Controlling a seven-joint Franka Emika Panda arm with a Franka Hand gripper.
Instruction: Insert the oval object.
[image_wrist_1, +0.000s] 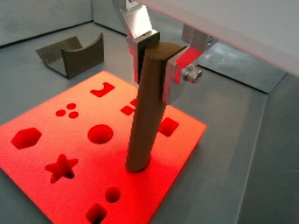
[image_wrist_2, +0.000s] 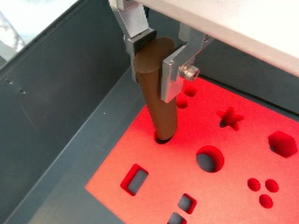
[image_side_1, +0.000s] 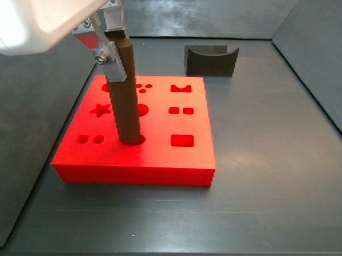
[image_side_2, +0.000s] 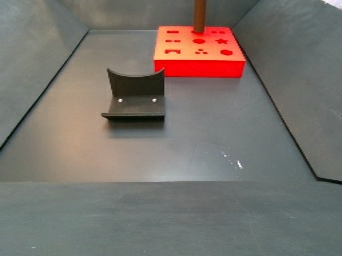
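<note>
- I see the pincer (image_wrist_1: 160, 54) clenched on the top end of the oval object (image_wrist_1: 147, 114); silver finger plates flank the brown peg on both sides in both wrist views (image_wrist_2: 162, 59).
- The oval object (image_side_1: 127, 95) stands close to upright, leaning slightly, with its lower end just over a hole of the red block (image_side_1: 160, 150); in a side view that hole lies near the middle of the block's front edge.
- In a wrist view the peg's tip (image_wrist_2: 163, 136) is just above the block near its edge, beside the round hole (image_wrist_2: 209, 159) and the star hole (image_wrist_2: 230, 117).
- Arm pose: the white wrist housing sits in the upper left of a side view, directly above the peg, with the pincer (image_side_1: 112, 40) pointing down at the block.
- In a side view from the far end, only the peg's shaft (image_side_2: 199, 14) shows above the red block (image_side_2: 201, 55) at the top of the frame; the pincer is cut off there.
- The fixture (image_side_2: 134, 95) stands on the grey floor (image_side_2: 187, 140), well apart from the block; it appears behind the block in a side view (image_side_1: 211, 60) and in a wrist view (image_wrist_1: 70, 54).
</note>
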